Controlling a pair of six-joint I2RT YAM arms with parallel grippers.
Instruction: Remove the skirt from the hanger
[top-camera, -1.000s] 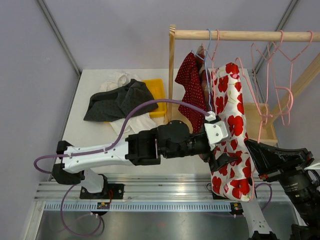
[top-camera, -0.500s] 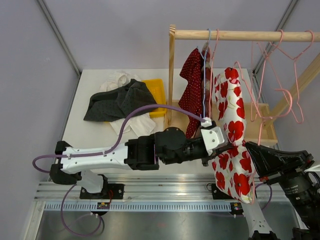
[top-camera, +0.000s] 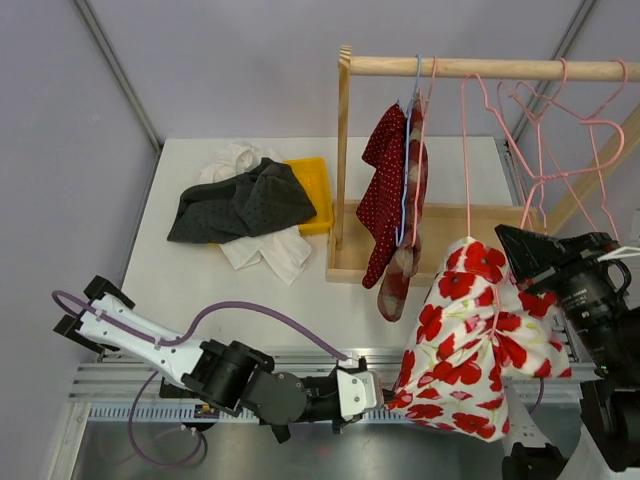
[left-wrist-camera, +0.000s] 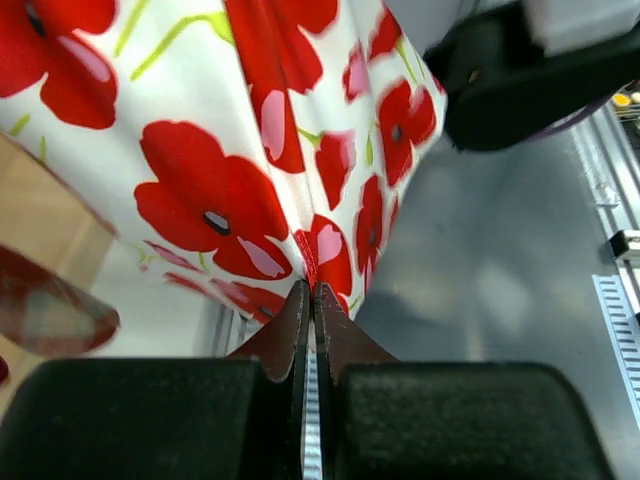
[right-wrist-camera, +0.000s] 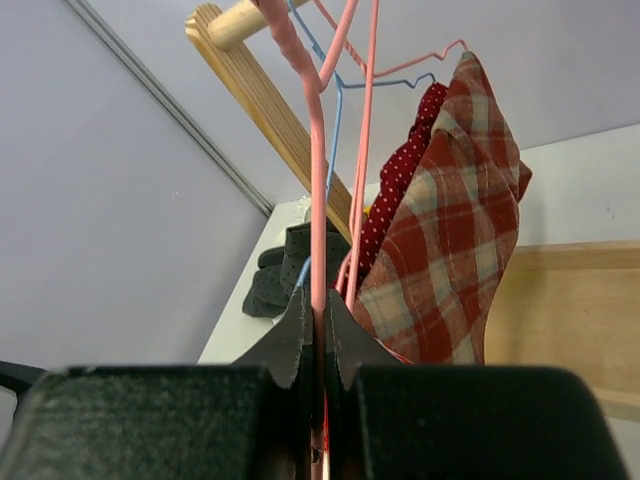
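Top external: white poppy-print skirt (top-camera: 465, 360) is pinched by left hand (left-wrist-camera: 308, 300), pink wire hanger (right-wrist-camera: 317, 150) by right hand (right-wrist-camera: 318, 325); further pulling apart seems needed.

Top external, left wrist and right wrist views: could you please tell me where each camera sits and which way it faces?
Top external: above and behind the bases, looking down on the table and wooden rail; both arms show.
Left wrist: on the left arm, low by the near edge, looking along the left tool at the skirt it pinches.
Right wrist: on the right arm, looking roughly level along the right tool, shut on the pink hanger, toward the rail.
Shared: top external and left wrist both show the skirt.
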